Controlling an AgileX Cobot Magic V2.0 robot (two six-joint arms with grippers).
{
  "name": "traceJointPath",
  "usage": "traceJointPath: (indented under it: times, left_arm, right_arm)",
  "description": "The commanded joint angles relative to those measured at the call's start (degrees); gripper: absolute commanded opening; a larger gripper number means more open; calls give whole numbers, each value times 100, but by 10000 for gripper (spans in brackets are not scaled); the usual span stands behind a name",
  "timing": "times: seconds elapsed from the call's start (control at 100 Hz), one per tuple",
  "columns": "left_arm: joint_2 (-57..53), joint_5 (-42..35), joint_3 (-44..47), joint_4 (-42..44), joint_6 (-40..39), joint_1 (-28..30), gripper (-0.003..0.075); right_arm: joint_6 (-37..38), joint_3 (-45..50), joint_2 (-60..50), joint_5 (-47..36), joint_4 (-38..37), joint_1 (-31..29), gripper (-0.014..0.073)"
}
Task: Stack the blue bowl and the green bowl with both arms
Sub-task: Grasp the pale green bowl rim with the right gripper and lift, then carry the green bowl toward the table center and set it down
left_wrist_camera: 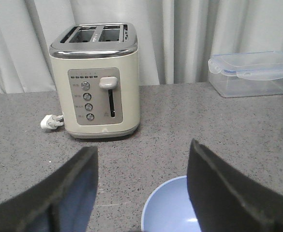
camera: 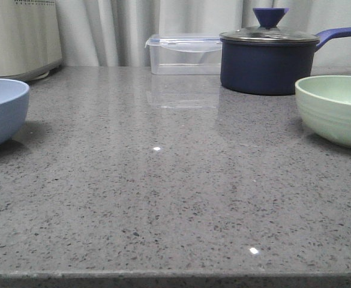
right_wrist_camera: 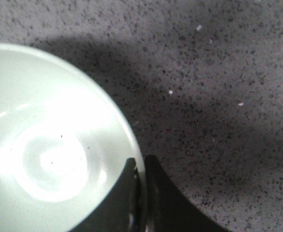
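Here, the right black gripper [right_wrist_camera: 140, 193] was clamped on the rim of the round pale mint-green bowl [right_wrist_camera: 49, 145], one finger inside the wall and one outside. The left black gripper [left_wrist_camera: 141, 193] was spread wide and held nothing, the round matte pale sky-blue bowl [left_wrist_camera: 170, 208] lying well below its fingers [left_wrist_camera: 218, 193]. On the speckled grey stone counter [camera: 163, 198], the blue bowl sat well apart from the green bowl, at the opposite edge. Behind the green bowl stood a dark navy lidded saucepan [camera: 265, 63]; just beside that, a clear plastic container [camera: 184, 54]. A cream toaster [left_wrist_camera: 100, 82] stood behind the blue bowl.
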Motion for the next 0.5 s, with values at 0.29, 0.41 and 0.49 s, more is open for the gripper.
traceJointPath:
  times: [0.29,0.41,0.49]
  left_arm:
    - [66,-477,-215,-15,-29,5,409]
    - [66,-477,-215,-15,-29,5,409]
    - [66,-477,-215,-15,-29,5,409]
  right_arm:
    - [-256,-551,-162,115,193,175,-80]
    - [-364,-788,-149,102,466,567,-80]
    - [-364,-899,-122,36,517,878,-80]
